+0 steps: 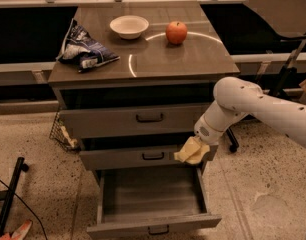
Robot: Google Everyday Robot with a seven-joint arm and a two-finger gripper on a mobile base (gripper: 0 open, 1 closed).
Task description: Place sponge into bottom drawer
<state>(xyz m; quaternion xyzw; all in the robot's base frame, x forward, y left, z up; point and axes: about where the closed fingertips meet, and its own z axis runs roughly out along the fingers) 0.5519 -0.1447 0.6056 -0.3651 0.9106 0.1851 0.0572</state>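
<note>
The sponge (189, 154) hung gripped in the end effector (196, 146), which was closed on it. It sat just in front of the right end of the middle drawer (138, 157), above the right rear corner of the open bottom drawer (150, 191). Released there, it could have clipped the drawer's right wall and tumbled to the floor. The drawer's interior offered open room toward its centre and left.
</note>
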